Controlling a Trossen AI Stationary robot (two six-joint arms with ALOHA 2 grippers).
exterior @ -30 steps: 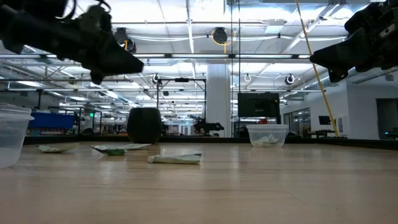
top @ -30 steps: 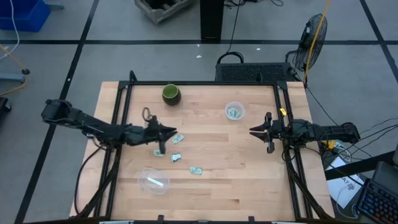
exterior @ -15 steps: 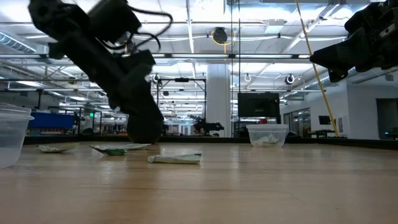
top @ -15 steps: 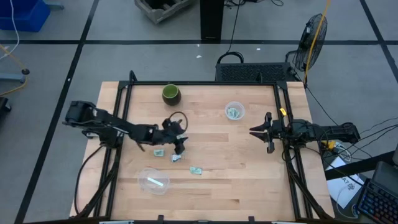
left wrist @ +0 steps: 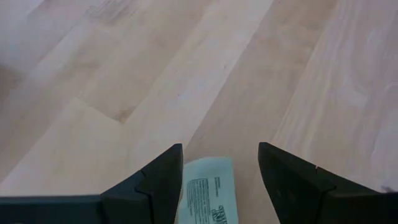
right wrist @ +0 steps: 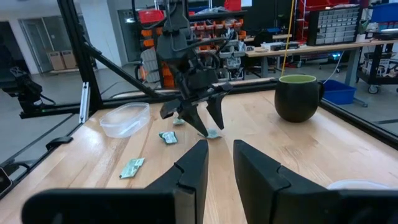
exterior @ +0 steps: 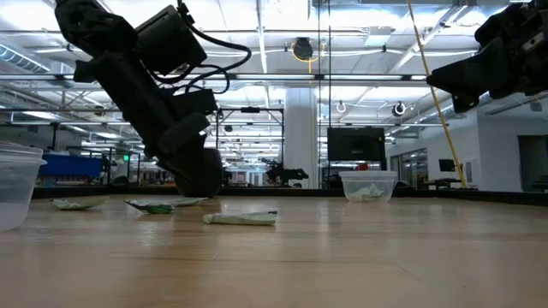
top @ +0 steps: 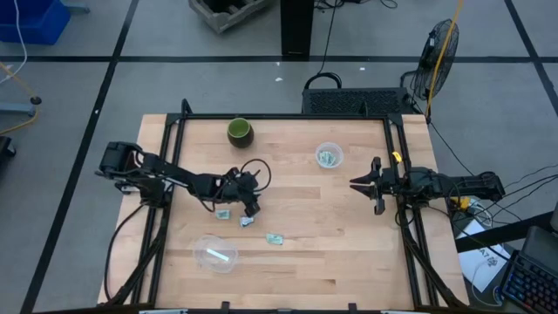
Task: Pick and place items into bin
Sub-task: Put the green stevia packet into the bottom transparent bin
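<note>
My left gripper (top: 251,201) is open and tipped down to the table at its middle left. A pale green-and-white item (left wrist: 208,196) lies flat on the wood between its fingers (left wrist: 163,171); I see no touch. The right wrist view shows this gripper (right wrist: 210,129) over that item (right wrist: 213,133). Three more items (top: 223,214) (top: 248,221) (top: 275,238) lie flat just nearer. A clear bin (top: 329,156) at the far right holds several items. My right gripper (top: 352,184) hovers at the right, a narrow gap between its fingers and nothing in it.
A dark green cup (top: 240,132) stands at the far left-middle. A second clear bin (top: 215,254) near the front left holds one white piece. Black frame rails (top: 171,157) run along the table's left, far and right sides. Bare wood lies between the two grippers.
My left gripper has gone down from well above the table to its surface and a little toward the right edge, tipping nose-down over the item farthest from the near edge. The items have stayed where they were.
</note>
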